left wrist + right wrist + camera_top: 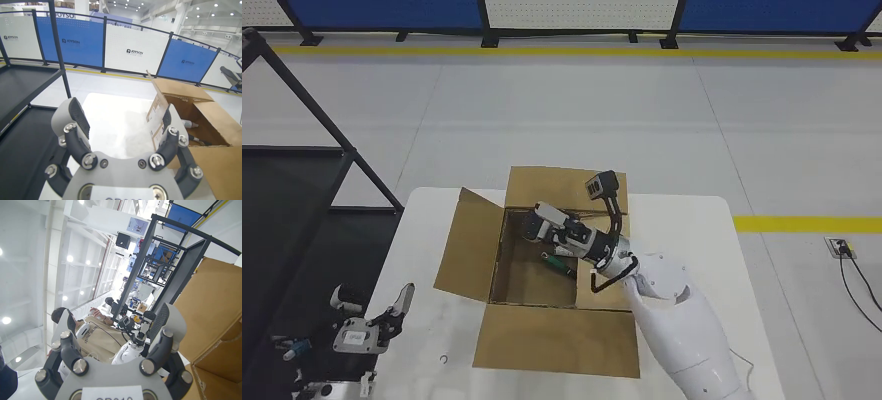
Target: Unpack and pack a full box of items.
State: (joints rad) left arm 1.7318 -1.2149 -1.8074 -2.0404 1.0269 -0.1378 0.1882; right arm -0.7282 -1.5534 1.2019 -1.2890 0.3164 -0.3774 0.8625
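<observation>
Presently, a black shelf rack (pixel 292 200) stands off the left edge of the bench (pixel 427 230). The left arm (pixel 357 338) sits at the near left edge of the bench, well apart from the box. The left jaws are spread wide and hold nothing. The cardboard box (pixel 467 245) rests at mid-bench with three flaps folded outward and the right one folded inward. Inside it, a dark green item (pixel 560 264) lies on the box floor, and a white bottle (pixel 189 124) lies on its side. The right arm (pixel 662 280) reaches over the box from the right. The right jaws are likewise wide open and empty, near the box's left wall and well above the dark green item.
</observation>
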